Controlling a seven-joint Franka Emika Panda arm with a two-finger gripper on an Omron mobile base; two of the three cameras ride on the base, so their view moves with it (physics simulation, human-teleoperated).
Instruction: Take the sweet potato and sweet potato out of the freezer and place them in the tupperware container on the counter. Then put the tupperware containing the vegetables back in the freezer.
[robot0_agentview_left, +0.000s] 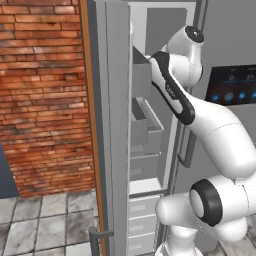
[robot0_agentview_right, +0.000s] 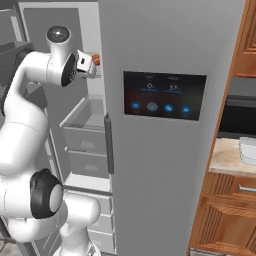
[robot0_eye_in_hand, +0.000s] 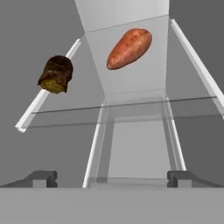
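Two sweet potatoes ahead of my gripper (robot0_eye_in_hand: 112, 177): orange one (robot0_eye_in_hand: 129, 48) beyond, dark one (robot0_eye_in_hand: 56, 74) off-side; jaws fully spread, holding nothing.

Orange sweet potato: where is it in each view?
Left base view: hidden where the arm reaches into the freezer.
Right base view: orange sweet potato is an orange sliver at upper left, inside the freezer.
Hand view: upper middle, lying slantwise.
Shared landmark: the freezer's pale inside.
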